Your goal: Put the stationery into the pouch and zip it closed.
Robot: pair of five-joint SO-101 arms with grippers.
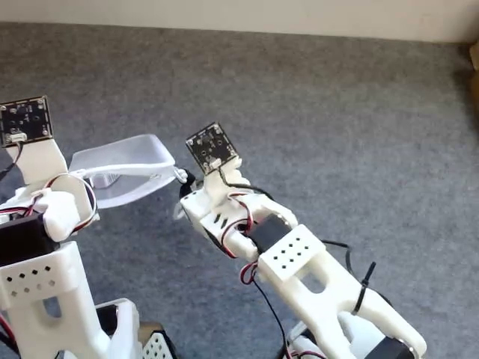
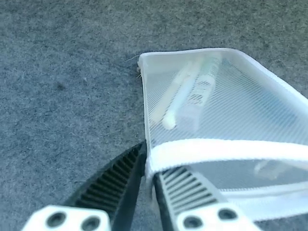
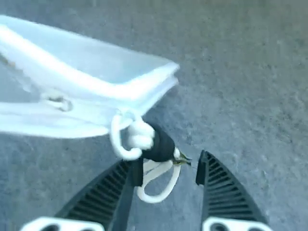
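A translucent white pouch hangs above the grey carpet, with white pens and a tube showing through its mesh. My left gripper is shut on the corner of the pouch's white zip band. At the pouch's other end a white cord pull with a black bead hangs from the zip. My right gripper is open around that pull, and the cord loop rests against one finger. In the high view my right gripper sits at the pouch's right end.
Grey carpet covers the whole work area, with open floor to the right and beyond the pouch. A pale wall edge runs along the far side. The two arm bases stand close together at the near edge.
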